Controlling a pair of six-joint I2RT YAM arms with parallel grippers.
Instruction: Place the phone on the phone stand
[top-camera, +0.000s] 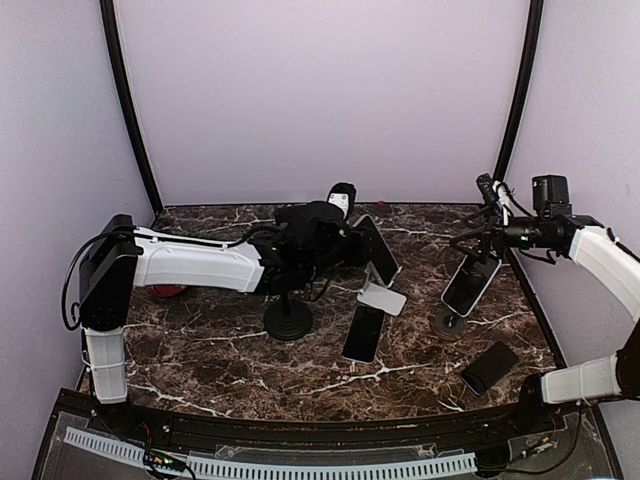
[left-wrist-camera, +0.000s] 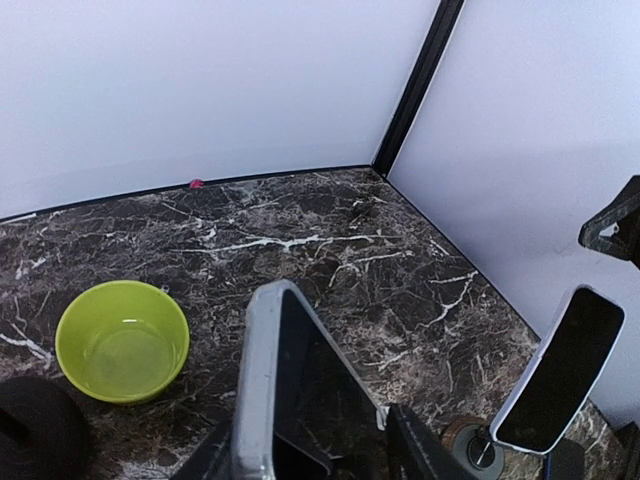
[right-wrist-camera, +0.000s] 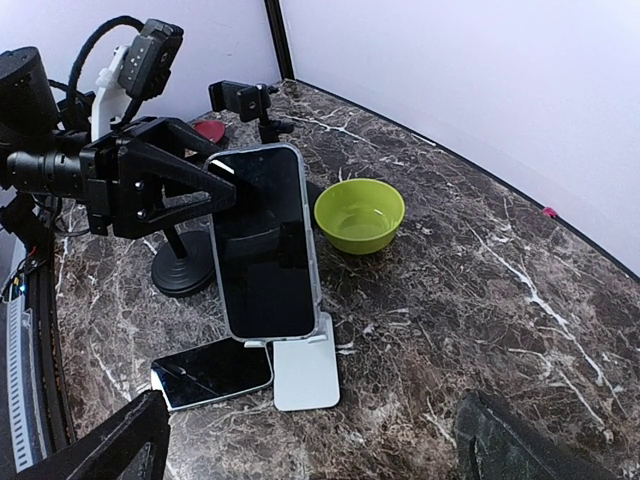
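Observation:
A dark-screened phone (right-wrist-camera: 265, 245) in a silver case leans upright on the white phone stand (right-wrist-camera: 305, 375), its lower edge on the stand's lip. In the top view the phone (top-camera: 377, 250) and stand (top-camera: 383, 297) sit mid-table. My left gripper (left-wrist-camera: 315, 440) straddles the top of the phone (left-wrist-camera: 300, 390). Its right finger (left-wrist-camera: 420, 445) stands a little off the phone's edge, so the jaws are open. My right gripper (right-wrist-camera: 320, 450) hangs wide open with nothing in it, high at the right (top-camera: 478, 215).
A second phone (top-camera: 470, 285) leans on a round-based stand (top-camera: 447, 322) at the right. Two more phones lie flat (top-camera: 363, 333) (top-camera: 488, 367). A black pole stand (top-camera: 288, 320) stands under my left arm. A green bowl (right-wrist-camera: 360, 215) sits behind the white stand.

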